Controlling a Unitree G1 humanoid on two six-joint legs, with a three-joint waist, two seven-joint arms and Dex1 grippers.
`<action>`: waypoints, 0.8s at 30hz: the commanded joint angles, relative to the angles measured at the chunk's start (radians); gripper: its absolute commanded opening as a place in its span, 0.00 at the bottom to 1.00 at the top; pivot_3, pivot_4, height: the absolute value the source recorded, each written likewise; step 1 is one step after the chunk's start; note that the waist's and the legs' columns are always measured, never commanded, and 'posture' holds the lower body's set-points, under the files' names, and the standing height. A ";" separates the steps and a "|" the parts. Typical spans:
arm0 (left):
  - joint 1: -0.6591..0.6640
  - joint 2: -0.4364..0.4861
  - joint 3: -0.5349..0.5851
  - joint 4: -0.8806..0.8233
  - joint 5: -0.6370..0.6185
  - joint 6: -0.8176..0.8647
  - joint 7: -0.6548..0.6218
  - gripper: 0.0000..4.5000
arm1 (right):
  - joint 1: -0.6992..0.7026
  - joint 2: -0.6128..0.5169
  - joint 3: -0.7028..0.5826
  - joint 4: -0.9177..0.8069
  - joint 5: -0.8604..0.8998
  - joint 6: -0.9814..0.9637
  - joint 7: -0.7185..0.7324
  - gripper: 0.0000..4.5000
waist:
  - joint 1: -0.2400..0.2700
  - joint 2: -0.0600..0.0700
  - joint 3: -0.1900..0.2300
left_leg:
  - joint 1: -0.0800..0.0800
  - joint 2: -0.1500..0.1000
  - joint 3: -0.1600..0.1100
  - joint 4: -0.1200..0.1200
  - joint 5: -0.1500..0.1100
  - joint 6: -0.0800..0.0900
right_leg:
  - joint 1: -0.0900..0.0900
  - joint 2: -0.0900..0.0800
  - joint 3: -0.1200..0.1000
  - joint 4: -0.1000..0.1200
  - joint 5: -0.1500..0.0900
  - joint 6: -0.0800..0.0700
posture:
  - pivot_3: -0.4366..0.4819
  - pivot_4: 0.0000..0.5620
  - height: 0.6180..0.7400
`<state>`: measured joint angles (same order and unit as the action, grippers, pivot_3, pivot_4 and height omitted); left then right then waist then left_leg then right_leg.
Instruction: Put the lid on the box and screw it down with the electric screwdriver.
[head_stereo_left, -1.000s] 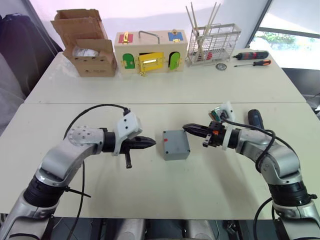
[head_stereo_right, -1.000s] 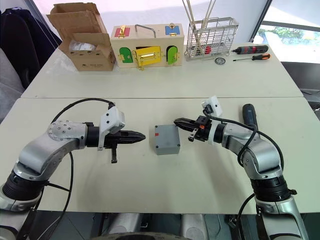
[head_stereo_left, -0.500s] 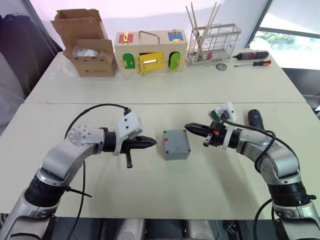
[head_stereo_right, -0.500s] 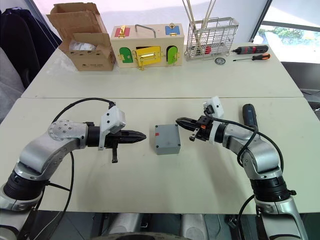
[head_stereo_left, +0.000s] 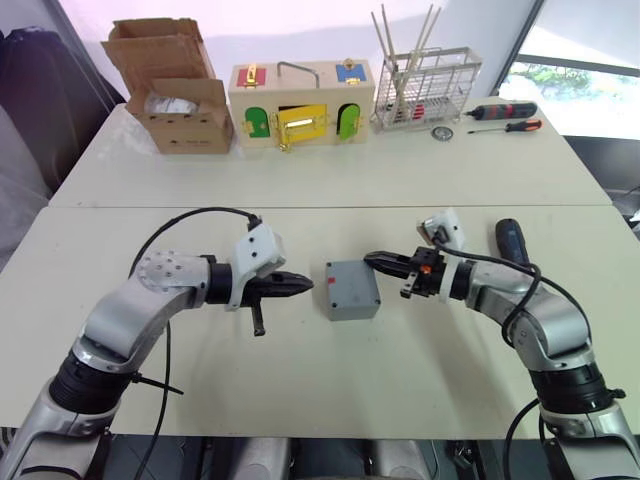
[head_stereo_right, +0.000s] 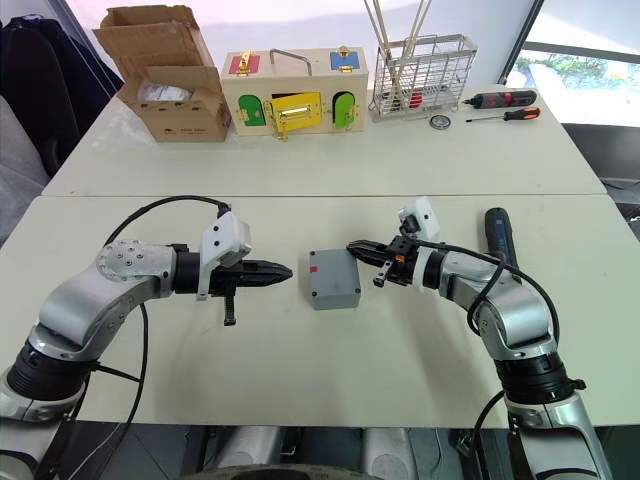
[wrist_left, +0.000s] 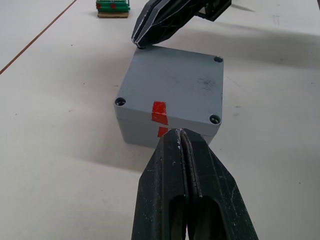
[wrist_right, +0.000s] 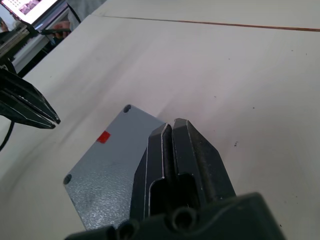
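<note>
Right now the box (head_stereo_left: 351, 289) sits mid-bench with the lid (wrist_left: 172, 82) already on it, red mark facing your left gripper (head_stereo_left: 300, 285); both grippers have fingers pressed together, holding nothing, the right gripper (head_stereo_left: 374, 261) tip at the lid's far corner. Screwdriver (head_stereo_left: 511, 240) lies on the bench well right of the box, just behind the right forearm, long axis running away from you, so the right arm is far nearer and probably must open and reach back for it.

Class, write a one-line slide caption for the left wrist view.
Shut left pincer faces the small square grey plastic box, lid on, as the shut right pincer touches its far corner.
</note>
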<state>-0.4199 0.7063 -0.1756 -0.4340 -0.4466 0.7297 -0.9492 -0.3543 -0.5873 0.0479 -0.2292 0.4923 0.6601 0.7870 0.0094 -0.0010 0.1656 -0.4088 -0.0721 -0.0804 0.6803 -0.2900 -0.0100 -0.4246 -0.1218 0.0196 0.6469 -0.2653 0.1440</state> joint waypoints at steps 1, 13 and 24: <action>-0.008 -0.002 0.012 -0.012 -0.001 -0.017 0.006 0.00 | -0.009 0.001 0.001 -0.014 -0.010 -0.018 0.006 0.13 | 0.000 0.000 0.000 | 0.000 0.000 0.000 0.000 0.000 0.000 | 0.000 0.000 0.000 0.000 0.000 0.000 | 0.48 0.27 0.92; 0.008 -0.005 -0.025 0.023 0.029 -0.049 -0.002 0.00 | 0.024 -0.116 -0.135 -0.152 0.141 0.146 0.058 1.00 | 0.003 0.000 0.000 | 0.000 0.000 0.000 0.000 0.000 0.000 | 0.000 0.000 0.000 0.000 0.000 0.000 | 0.48 0.27 0.92; -0.121 -0.059 0.023 0.033 -0.078 -0.028 -0.054 0.00 | -0.144 -0.277 -0.506 -0.012 0.358 0.426 -0.104 1.00 | 0.002 0.000 0.000 | 0.000 0.000 0.000 0.000 -0.002 0.004 | 0.000 -0.001 0.000 -0.001 0.000 0.000 | 0.48 0.27 0.92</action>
<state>-0.5287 0.6488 -0.1739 -0.3674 -0.4943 0.6968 -0.9888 -0.4839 -0.8485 -0.4255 -0.2440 0.8136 1.0578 0.6915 0.0114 -0.0010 0.1660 -0.4090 -0.0719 -0.0804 0.6792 -0.2910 -0.0085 -0.4245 -0.1221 0.0190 0.6457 -0.2653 0.1439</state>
